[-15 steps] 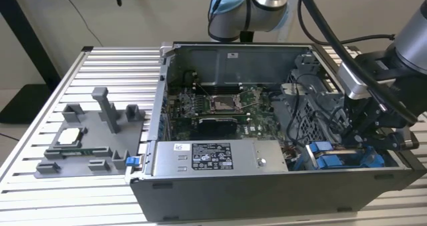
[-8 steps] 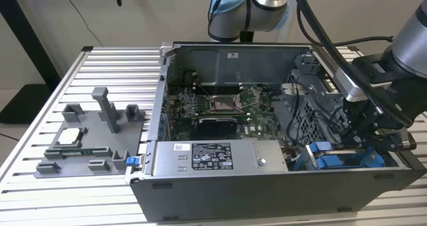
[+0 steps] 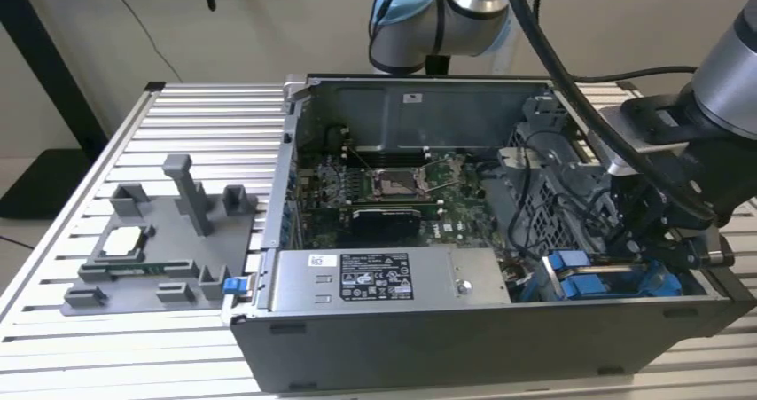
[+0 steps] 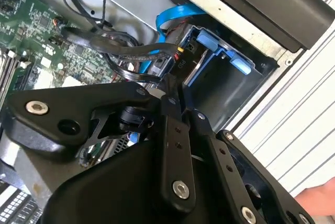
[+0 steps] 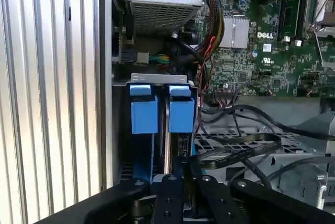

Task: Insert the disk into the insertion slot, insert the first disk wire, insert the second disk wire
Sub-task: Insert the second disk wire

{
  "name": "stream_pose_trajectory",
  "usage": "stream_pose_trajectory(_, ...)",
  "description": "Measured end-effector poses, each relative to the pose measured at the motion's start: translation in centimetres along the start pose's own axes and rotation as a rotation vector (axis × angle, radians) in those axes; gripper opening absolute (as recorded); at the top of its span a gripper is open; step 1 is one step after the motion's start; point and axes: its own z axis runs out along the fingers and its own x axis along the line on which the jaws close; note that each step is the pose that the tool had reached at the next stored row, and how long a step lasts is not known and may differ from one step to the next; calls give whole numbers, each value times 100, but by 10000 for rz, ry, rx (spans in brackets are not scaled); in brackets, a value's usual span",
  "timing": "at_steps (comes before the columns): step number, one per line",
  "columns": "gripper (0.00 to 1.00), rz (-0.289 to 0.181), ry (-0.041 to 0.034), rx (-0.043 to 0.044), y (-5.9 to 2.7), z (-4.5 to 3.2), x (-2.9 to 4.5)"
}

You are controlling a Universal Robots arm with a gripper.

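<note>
At exterior view's right, inside open computer case (image 3: 391,347), gripper (image 3: 644,240) lowered over drive bay with blue frames (image 3: 591,280). Second wrist view: gripper fingers (image 4: 171,110) pressed together, tips at black flat cable (image 4: 125,50) beside disk (image 4: 184,66) seated in blue frame in bay; whether the tips pinch cable: cannot tell. First wrist view: two blue frame tabs (image 5: 157,110) side by side in bay, next to motherboard (image 5: 267,41). Power-supply box (image 3: 391,280) along case's near wall.

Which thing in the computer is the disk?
Look inside the open grey computer case, at the corner beside the robot's black gripper. The disk stands in a slot there, clipped in bright blue plastic, unlike the grey labelled power-supply box.
</note>
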Motion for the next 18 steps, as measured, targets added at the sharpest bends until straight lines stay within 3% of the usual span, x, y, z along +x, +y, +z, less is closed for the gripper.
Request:
stream_pose_trajectory(5, 0, 305, 26, 43, 2, 3, -5)
stream_pose_trajectory(18, 0, 459, 37, 64, 18, 28, -36)
